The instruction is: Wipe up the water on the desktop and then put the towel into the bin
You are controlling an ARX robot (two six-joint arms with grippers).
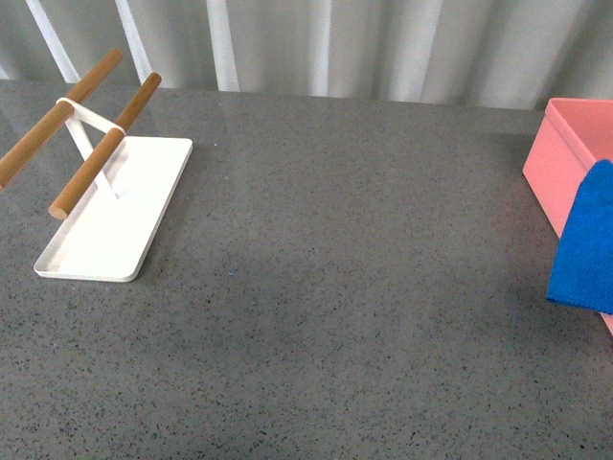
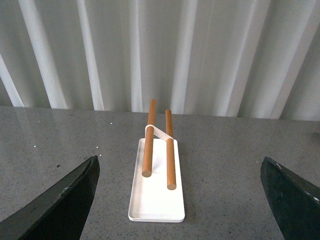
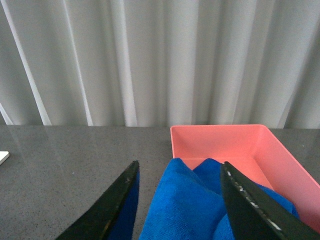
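The blue towel (image 1: 586, 241) hangs at the right edge of the front view, in front of the near wall of the pink bin (image 1: 565, 149). Neither arm shows in that view. In the right wrist view my right gripper (image 3: 180, 172) is open around the towel (image 3: 187, 205), which bunches between its black fingers (image 3: 247, 200). The bin (image 3: 280, 152) lies just beyond and has part of the towel in it. My left gripper (image 2: 180, 167) is open above the speckled grey desktop (image 1: 335, 287), holding nothing. No water can be made out on the desktop.
A flat white tray (image 1: 115, 216) carrying two wooden rods (image 1: 101, 153) stands at the left of the desktop; it also lies ahead of the left gripper as the tray (image 2: 155, 200). A pleated white curtain (image 1: 335, 43) runs along the desk's far edge.
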